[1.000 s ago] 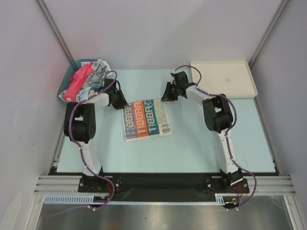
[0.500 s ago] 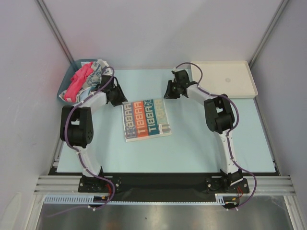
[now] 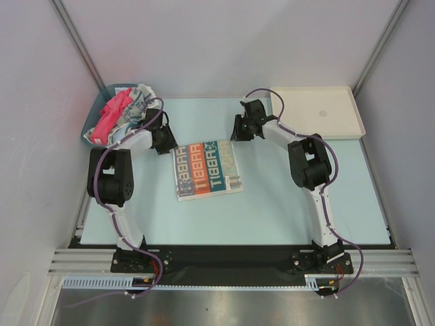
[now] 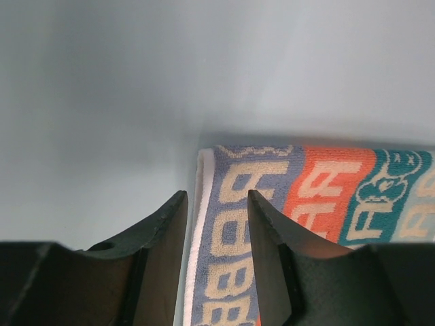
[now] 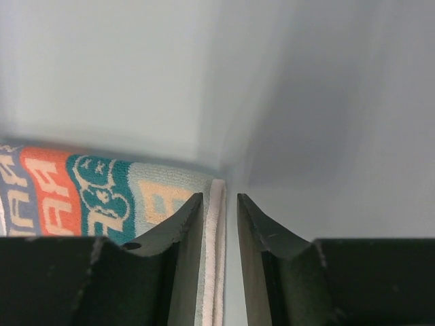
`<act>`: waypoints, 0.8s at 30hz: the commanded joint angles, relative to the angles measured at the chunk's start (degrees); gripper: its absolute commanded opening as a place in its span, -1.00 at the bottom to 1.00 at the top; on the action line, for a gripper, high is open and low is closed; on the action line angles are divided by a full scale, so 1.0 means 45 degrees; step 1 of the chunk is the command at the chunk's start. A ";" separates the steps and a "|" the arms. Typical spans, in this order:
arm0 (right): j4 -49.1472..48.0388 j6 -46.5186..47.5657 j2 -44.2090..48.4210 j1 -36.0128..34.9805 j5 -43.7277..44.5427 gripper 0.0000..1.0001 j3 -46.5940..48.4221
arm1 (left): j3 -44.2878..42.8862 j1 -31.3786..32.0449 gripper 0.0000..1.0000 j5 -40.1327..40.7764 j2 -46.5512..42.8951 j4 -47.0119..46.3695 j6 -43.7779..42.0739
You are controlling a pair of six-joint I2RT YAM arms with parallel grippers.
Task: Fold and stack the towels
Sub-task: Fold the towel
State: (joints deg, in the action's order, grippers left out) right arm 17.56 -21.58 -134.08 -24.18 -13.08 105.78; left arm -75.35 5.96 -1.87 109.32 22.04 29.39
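Top external: pale-blue table, grey walls, lettered towel.

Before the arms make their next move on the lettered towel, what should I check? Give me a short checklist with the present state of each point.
1. Lettered towel lies flat on the table: ok.
2. Left gripper open, the towel's white edge seen between its jaws: ok.
3. Right gripper jaws apart over the opposite far corner, gap narrow: ok.
4. Cloth held by either gripper: not ok, neither grips anything.
5. Fingertip height above the towel: cannot tell.
6. Other towels folded: not ok, the red-pink towel and the patterned towel lie crumpled in the teal bin.
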 commanded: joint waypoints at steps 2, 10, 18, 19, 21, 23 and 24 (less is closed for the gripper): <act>0.0257 0.0343 0.0246 -0.0172 0.0329 -0.34 0.0537 | -0.0677 -0.0112 -0.07 0.0259 0.0530 0.0063 -0.0378; 0.0375 0.0461 -0.0223 -0.0289 0.0524 -0.30 0.0732 | -0.1008 -0.0113 -0.07 0.0239 0.1292 -0.0074 -0.0417; 0.0394 0.0500 -0.0594 -0.0387 0.0661 -0.29 0.0908 | -0.0892 -0.0113 -0.12 0.0298 0.1683 -0.0269 -0.0378; 0.0394 0.0500 -0.0633 -0.0407 0.0719 -0.29 0.0927 | -0.0873 -0.0113 -0.12 0.0279 0.1703 -0.0308 -0.0378; 0.0433 0.0480 -0.0711 -0.0426 0.0700 -0.29 0.1064 | -0.0737 -0.0093 -0.13 0.0201 0.1742 -0.0367 -0.0339; 0.0453 0.0480 -0.0790 -0.0465 0.0758 -0.29 0.1142 | -0.0638 -0.0132 -0.14 0.0200 0.1742 -0.0504 -0.0319; 0.0472 0.0499 -0.0829 -0.0485 0.0759 -0.29 0.1201 | -0.0599 -0.0093 -0.15 0.0220 0.1742 -0.0504 -0.0300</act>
State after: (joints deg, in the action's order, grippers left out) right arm 19.35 -20.45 -136.31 -25.63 -10.74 108.71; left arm -78.24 5.87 -1.58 115.42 20.34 28.45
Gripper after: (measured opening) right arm 0.352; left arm 0.428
